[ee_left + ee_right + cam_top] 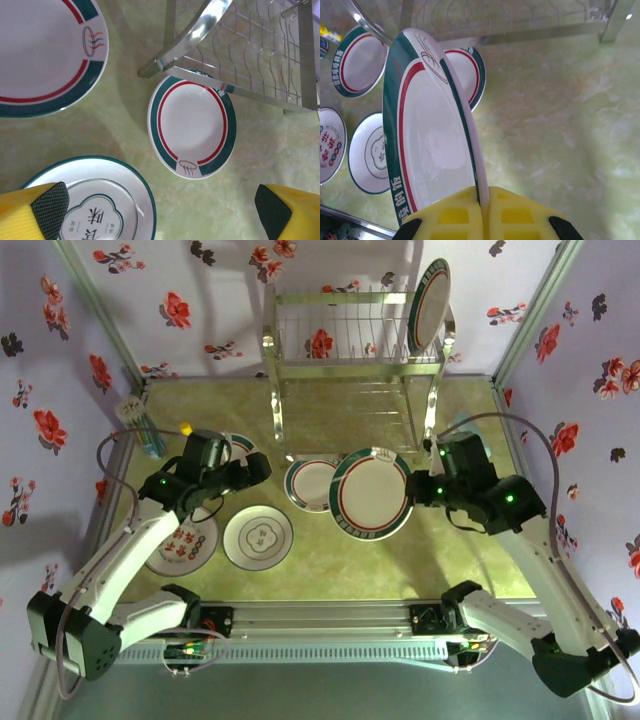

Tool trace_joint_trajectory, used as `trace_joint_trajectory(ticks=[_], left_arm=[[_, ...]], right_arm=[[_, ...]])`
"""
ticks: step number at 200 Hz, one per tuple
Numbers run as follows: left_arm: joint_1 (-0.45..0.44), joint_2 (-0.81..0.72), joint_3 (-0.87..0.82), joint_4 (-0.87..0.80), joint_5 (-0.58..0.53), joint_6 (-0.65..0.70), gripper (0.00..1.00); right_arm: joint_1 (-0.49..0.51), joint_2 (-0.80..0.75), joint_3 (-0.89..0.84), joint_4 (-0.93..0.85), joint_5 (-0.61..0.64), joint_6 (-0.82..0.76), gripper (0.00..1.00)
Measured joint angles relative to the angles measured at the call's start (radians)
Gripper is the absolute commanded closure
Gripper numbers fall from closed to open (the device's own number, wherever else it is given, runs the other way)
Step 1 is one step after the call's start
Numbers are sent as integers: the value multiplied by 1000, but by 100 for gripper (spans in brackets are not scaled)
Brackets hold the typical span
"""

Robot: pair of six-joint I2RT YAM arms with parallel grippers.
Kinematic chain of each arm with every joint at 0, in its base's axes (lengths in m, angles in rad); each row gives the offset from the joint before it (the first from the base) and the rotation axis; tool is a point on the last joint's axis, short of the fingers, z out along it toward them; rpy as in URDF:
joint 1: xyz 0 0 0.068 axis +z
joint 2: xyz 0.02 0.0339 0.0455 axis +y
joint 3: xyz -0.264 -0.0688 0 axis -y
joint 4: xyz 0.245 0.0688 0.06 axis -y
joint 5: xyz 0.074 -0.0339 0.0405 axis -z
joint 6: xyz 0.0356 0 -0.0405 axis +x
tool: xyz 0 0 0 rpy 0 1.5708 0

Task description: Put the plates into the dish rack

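A: Right claw (482,210) clamped on the rim of the big banded plate (435,150). Edge pinch only. The plate is tilted up, in front of the dish rack (355,335) and lower than its basket.

B: Main risk?

A: Judged: thin rim grip, with all the weight hanging out from the pads. A quick swing could let the plate pivot or slide out. It would land on the small banded plate (312,485), which lies just in front of the rack and is partly overlapped by the held one in the top view.

B: And on the way up?

A: The basket sits high on legs. The plate must clear the front rail, then go down edge-first between the wires. If skewed, it could knock a wire or jam. A standing plate (430,295) already occupies the right end of the rack, so a slot too near it risks rim against rim.

B: Left claw?

A: Left claw (160,215) wide, holding nothing, in front of the rack's left foot (150,69) and near the centre-mark plate (100,200). I judge it to be apart from the right arm's likely path.

B: Rest of the table?

A: Red-patterned plate (183,545) further to the front left of the rack. Another banded plate (238,445) is partly hidden under the left arm. Small yellow thing (186,427) left of the rack; cannot tell what it is.
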Motion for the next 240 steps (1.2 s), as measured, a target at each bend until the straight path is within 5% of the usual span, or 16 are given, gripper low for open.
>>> trace_joint_trajectory(ticks=[131, 240], left_arm=[[156, 43, 294, -161, -62, 208, 0], [172, 56, 328, -178, -65, 245, 0]], right_arm=[[0, 239, 665, -85, 108, -174, 100], [0, 354, 777, 229, 556, -257, 100]])
